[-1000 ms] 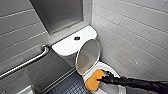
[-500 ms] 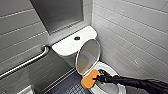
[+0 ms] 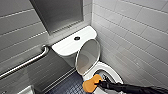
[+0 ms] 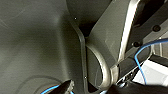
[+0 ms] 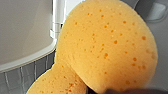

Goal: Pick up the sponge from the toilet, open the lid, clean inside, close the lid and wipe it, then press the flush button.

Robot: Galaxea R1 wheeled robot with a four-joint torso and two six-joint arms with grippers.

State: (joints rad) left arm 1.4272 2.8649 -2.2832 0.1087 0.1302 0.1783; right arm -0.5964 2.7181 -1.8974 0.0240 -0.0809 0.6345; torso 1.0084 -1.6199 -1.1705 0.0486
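Note:
The white toilet [image 3: 111,70] stands in the corner with its oval lid [image 3: 87,56] raised and leaning back against the tank. The dark round flush button [image 3: 77,38] sits in the middle of the tank cover. My right gripper [image 3: 98,84] comes in from the lower right and is shut on the orange sponge [image 3: 90,85], which it holds at the near left rim of the bowl. The sponge [image 5: 107,45] looms large in the right wrist view, with the white lid behind it. My left gripper is open, and I see nothing held in it.
A metal grab bar [image 3: 27,62] runs along the left wall. A grey metal panel [image 3: 60,13] sits above the tank. White tiled wall [image 3: 135,37] closes in on the right. Dark floor tiles [image 3: 67,86] lie left of the bowl.
The sponge and my right gripper have shifted slightly lower, towards the near rim of the bowl. The lid has stayed up.

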